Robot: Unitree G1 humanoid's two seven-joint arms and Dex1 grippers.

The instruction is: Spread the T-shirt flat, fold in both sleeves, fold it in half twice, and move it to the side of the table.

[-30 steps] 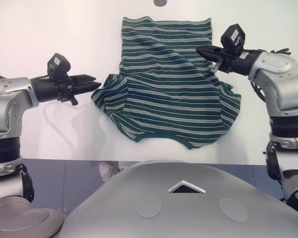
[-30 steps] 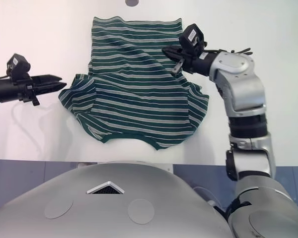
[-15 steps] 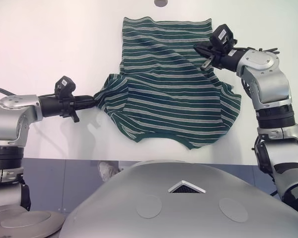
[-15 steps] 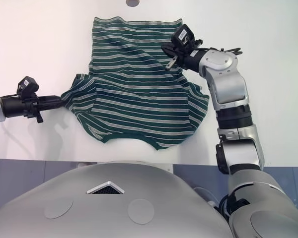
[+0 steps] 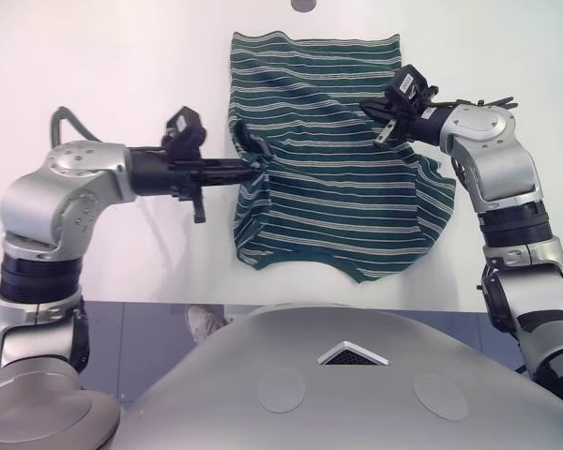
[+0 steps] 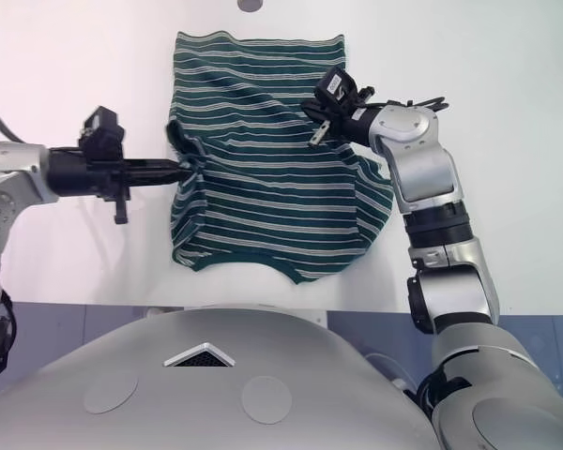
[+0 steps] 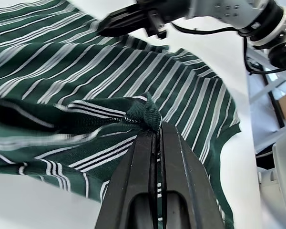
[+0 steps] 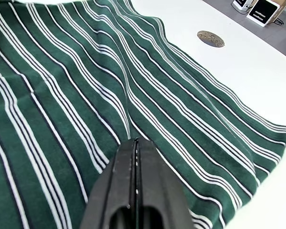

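In the head views my left gripper (image 5: 259,167) has dragged the sleeve (image 5: 248,148) inward over the T-shirt (image 5: 338,197) on the table (image 5: 103,56), so I judge that fold underway; the left wrist view shows it clamped on cloth, the right wrist view my right gripper (image 8: 136,141) shut at the shirt without pinching it.

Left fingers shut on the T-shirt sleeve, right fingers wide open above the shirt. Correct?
No. The fingers of the right gripper are shut, not wide open: the right wrist view shows them closed together at the T-shirt without pinching it. The left gripper is shut on the sleeve, as stated.
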